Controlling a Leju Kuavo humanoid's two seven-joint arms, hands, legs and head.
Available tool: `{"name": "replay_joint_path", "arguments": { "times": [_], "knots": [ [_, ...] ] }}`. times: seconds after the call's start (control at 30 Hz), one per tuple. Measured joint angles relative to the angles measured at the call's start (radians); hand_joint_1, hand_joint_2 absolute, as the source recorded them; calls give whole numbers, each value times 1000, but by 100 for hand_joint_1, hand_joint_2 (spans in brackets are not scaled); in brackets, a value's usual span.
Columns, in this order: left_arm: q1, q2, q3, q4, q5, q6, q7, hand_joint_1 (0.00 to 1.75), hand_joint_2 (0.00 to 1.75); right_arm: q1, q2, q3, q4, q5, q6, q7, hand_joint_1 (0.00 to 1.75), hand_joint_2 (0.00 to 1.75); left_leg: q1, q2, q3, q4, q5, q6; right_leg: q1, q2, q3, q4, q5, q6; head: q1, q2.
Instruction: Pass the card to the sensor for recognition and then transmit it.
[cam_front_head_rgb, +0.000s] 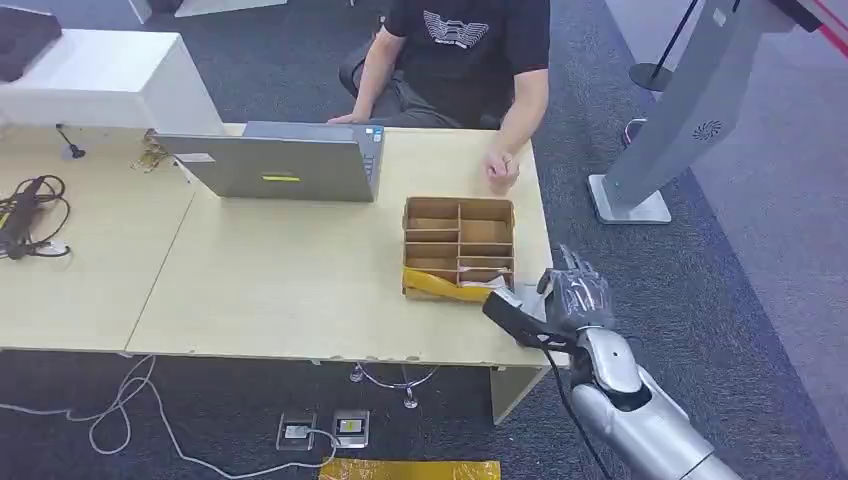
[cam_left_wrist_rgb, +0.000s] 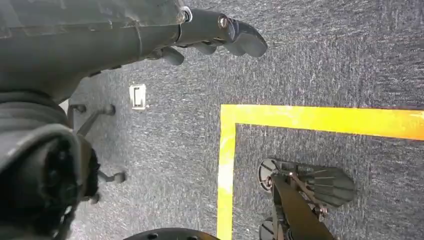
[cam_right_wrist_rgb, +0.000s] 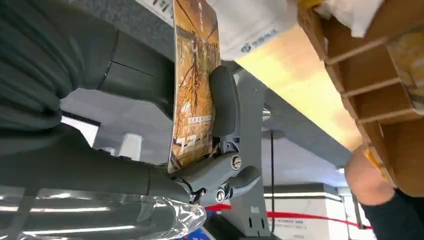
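Table (cam_front_head_rgb: 300, 290) edge; right robot hand (cam_front_head_rgb: 578, 296) pinching card (cam_right_wrist_rgb: 194, 80)

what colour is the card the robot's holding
Golden-brown, picture-printed card, pinched by the right hand; clearest in the right wrist view.

A divided box (cam_front_head_rgb: 459, 247) is sitting on the table (cam_front_head_rgb: 290, 280) near its right near corner, with a laptop (cam_front_head_rgb: 275, 160) lying left and farther back, and a person (cam_front_head_rgb: 460, 60) sitting behind the far edge.

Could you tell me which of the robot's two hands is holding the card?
The right hand: it pinches the card near the divided box; the left hand hangs empty.
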Motion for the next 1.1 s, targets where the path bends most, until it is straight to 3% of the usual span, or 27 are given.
{"name": "replay_joint_path", "arguments": {
  "times": [0.17, 0.4, 0.9, 1.1],
  "knots": [
    [0, 0, 0, 0, 1, 1, 0, 0, 0, 1, 22, 10, 66, -39, -56, -47, 175, 175, 0, 0, 0, 0, 0, 0, 0, 0, 0, 0, 0, 0, 0, 0],
    [0, 2, 0, 0, 0, 2, 1, 0, 0, -7, 44, 11, 143, -82, -108, -64, 175, 175, 0, 0, 1, 0, 0, 0, 0, 0, 0, 0, 0, 0, 0, 0],
    [1, 6, 0, 0, -9, 0, 2, 0, 0, -20, 52, -5, 192, -103, -147, -61, 175, 175, 0, 1, 3, 0, 0, 0, 0, 1, 2, 0, 0, 0, 0, 0],
    [1, 6, 0, 0, -20, -3, -2, 0, 0, -14, 27, -31, 157, -104, -136, -36, 175, 175, 0, 1, 2, 0, 0, 0, 0, 1, 1, 0, 0, 0, 0, 0]
  ]
}}
